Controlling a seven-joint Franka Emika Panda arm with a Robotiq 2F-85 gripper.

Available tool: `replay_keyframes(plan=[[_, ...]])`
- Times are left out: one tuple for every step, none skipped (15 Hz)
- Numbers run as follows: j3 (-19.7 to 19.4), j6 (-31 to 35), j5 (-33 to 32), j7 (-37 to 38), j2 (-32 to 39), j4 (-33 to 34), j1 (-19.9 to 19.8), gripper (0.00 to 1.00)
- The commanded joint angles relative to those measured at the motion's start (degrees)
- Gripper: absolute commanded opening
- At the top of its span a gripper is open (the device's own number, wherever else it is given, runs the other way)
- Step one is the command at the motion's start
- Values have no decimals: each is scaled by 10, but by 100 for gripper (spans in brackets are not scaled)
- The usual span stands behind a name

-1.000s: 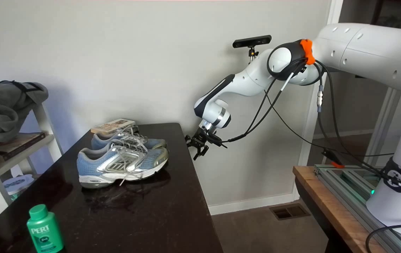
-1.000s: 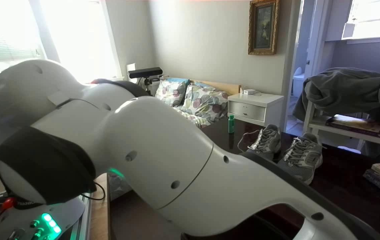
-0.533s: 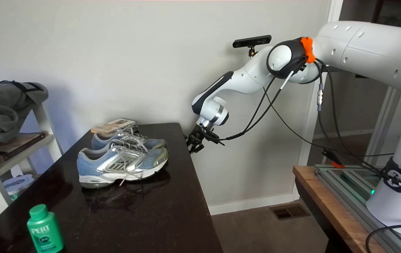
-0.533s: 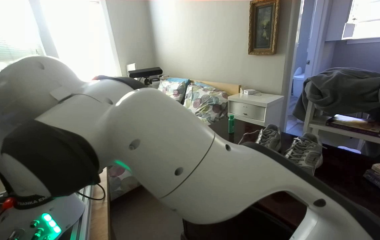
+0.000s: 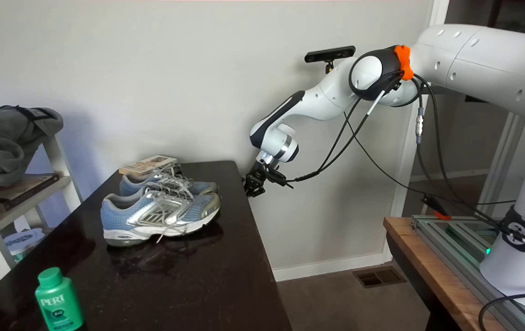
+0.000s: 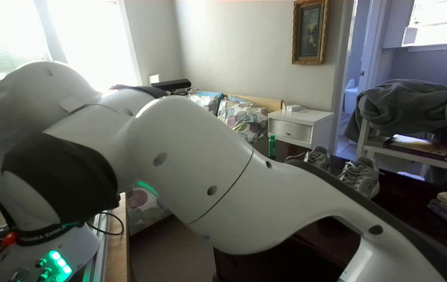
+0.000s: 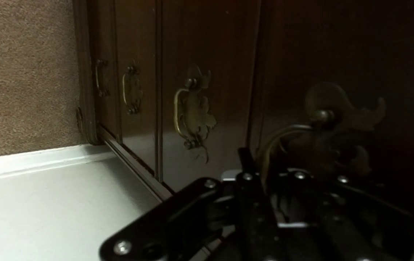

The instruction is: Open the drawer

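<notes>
The drawer (image 7: 301,54) is the dark, dim wooden front at the right of the wrist view. Its curved brass handle (image 7: 275,139) runs down between the fingers of my gripper (image 7: 264,163). The jaws are drawn together around this thin bail, though their far finger is hard to make out in the dark. In an exterior view the gripper (image 5: 251,189) is beside the far end of the cabinet top's edge. That view hides the drawer front below the glossy top (image 5: 239,266).
Lower fronts with brass handles (image 7: 194,114) are beside it. The wall (image 7: 47,206) is close to the gripper. On the cabinet top are shoes (image 5: 161,216), a green bottle (image 5: 60,301) and books (image 5: 148,165). The robot stands on a wooden bench (image 5: 441,266).
The fingers, spread apart a second ago, have come together. The wrist has shifted slightly toward the cabinet, while the upper arm and elbow have risen a little.
</notes>
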Motion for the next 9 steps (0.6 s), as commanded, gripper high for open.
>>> replay_keyframes(plan=[[-32,37,-15,22,-16,-21,20,2],[-38,36,-17,25,-21,-27,23,2],[-42,38,-18,27,-26,-33,25,2],[-48,38,-19,27,-32,-41,26,2],[-54,35,-21,26,-38,-48,27,2],[-59,32,-21,25,-43,-53,28,2],[-63,28,-19,20,-48,-60,26,2],[-69,26,-19,18,-53,-66,27,2],[-75,23,-19,15,-57,-72,27,2]])
